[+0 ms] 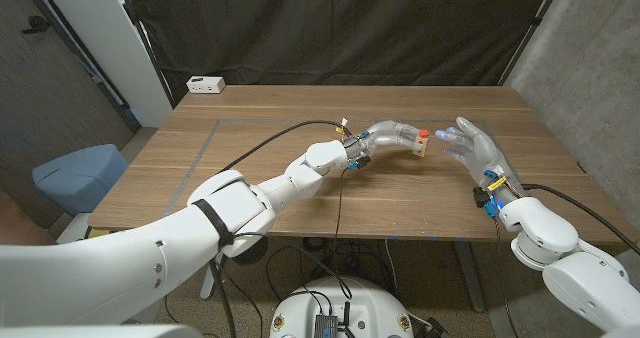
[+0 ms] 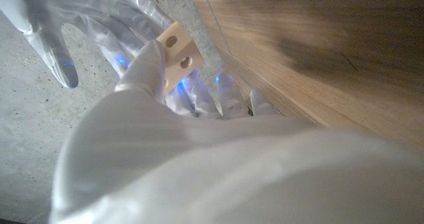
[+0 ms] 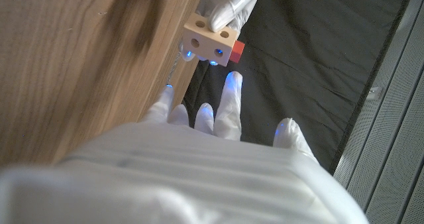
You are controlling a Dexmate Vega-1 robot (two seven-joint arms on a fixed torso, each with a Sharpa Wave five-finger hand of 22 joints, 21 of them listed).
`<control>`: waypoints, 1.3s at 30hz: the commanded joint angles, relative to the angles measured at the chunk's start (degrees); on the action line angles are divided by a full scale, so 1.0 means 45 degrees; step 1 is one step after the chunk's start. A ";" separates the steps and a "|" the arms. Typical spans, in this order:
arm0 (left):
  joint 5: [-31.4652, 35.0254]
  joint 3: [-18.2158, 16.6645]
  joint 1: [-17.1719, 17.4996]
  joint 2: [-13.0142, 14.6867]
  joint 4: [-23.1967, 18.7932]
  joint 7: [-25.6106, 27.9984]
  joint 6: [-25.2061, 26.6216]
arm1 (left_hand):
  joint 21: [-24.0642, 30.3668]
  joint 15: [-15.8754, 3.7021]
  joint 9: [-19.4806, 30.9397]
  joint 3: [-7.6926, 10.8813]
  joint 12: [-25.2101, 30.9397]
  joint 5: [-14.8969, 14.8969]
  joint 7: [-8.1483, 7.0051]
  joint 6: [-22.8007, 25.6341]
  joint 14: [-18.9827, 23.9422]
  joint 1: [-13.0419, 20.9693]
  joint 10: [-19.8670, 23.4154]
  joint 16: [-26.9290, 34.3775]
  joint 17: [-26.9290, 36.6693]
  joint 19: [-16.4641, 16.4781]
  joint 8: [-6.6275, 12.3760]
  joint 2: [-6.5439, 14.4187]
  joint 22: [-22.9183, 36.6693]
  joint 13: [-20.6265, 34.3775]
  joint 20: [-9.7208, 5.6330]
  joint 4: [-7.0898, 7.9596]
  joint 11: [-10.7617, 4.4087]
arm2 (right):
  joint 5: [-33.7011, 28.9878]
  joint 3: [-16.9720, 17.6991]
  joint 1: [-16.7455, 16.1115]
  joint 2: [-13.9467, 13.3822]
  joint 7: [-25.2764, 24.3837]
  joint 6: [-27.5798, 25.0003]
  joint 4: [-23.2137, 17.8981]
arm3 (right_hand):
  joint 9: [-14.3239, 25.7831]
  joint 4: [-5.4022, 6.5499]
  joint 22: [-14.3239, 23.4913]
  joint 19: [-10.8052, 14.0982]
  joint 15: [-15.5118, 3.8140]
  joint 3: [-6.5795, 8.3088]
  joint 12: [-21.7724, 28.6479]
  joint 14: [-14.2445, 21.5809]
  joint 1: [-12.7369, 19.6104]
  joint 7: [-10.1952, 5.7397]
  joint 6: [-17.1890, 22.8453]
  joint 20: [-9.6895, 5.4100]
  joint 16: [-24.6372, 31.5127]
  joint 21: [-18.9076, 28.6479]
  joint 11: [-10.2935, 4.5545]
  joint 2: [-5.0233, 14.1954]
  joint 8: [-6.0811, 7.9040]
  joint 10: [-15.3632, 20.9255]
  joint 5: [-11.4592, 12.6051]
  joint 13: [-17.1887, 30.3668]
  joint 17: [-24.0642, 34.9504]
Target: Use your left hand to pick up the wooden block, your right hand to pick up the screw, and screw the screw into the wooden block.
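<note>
Wooden surface point(image 1: 280, 168) under black curtain, left hand point(image 1: 392, 137) raised over it with fingers point(image 2: 149, 68) pinching the wooden block point(image 1: 421, 144), red screw point(image 1: 424, 134) sitting in the block, right hand point(image 1: 474, 150) just beside it, fingers point(image 3: 230, 105) spread, holding nothing.

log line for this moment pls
left hand: holds wooden block above table | screw: red head at block | right hand: open beside it

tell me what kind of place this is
Likely a robot test lab: a bare wooden table fronts a black curtain backdrop, with cables trailing beneath, and a white power strip at the far edge.
</note>
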 commanded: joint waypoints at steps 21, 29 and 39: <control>-0.0101 -0.0211 0.0179 0.0732 -0.0869 -0.0539 -0.0409 | 0.0078 -0.0660 0.0085 0.0969 0.0516 0.0074 0.0507 0.0910 0.0094 -0.0987 0.0105 0.0067 0.0069 0.0109 0.0104 0.1140 0.0055 0.0028 0.0039 0.0996 -0.0019 | -0.0488 -0.0987 0.1256 -0.0056 -0.0476 0.0120 0.0551 | -0.0084 -0.0018 0.0040 0.0045 -0.0084 -0.0072 -0.0190 -0.0584 0.0082 -0.0622 -0.3015 -0.0505 -0.0220 0.0027 -0.0454 -0.0047 -0.0165 -0.1234 0.0025 0.0023 0.0101; -0.0074 -0.0244 0.0540 0.1262 -0.1873 -0.0538 -0.0276 | 0.0076 -0.0659 0.0085 0.0961 0.0517 0.0072 0.0533 0.0924 0.0098 -0.0989 0.0127 0.0067 0.0067 0.0104 0.0110 0.1126 0.0055 0.0014 0.0039 0.0993 -0.0032 | -0.0602 -0.1309 0.1489 -0.0015 -0.0464 0.0356 0.0774 | -0.0140 -0.0046 0.0027 0.0043 -0.0484 -0.0094 -0.0163 -0.0916 0.0127 -0.0856 -0.4213 -0.1342 -0.0271 0.0003 -0.0656 -0.0042 -0.0147 -0.1574 0.0033 -0.0002 0.0081; -0.0022 -0.0259 0.1089 0.1884 -0.3316 -0.0226 0.0462 | 0.0079 -0.0658 0.0086 0.0955 0.0525 0.0072 0.0500 0.0949 0.0110 -0.1012 0.0150 0.0067 0.0063 0.0112 0.0121 0.1119 0.0055 0.0012 0.0034 0.1006 -0.0054 | -0.0593 -0.1639 0.1714 0.0056 -0.0356 0.0741 0.1123 | -0.0162 -0.0075 0.0021 -0.0195 -0.1160 -0.0126 -0.0115 -0.1150 0.0189 -0.1214 -0.5548 -0.1952 -0.0282 -0.0057 -0.0927 -0.0026 -0.0137 -0.1761 0.0035 -0.0024 0.0033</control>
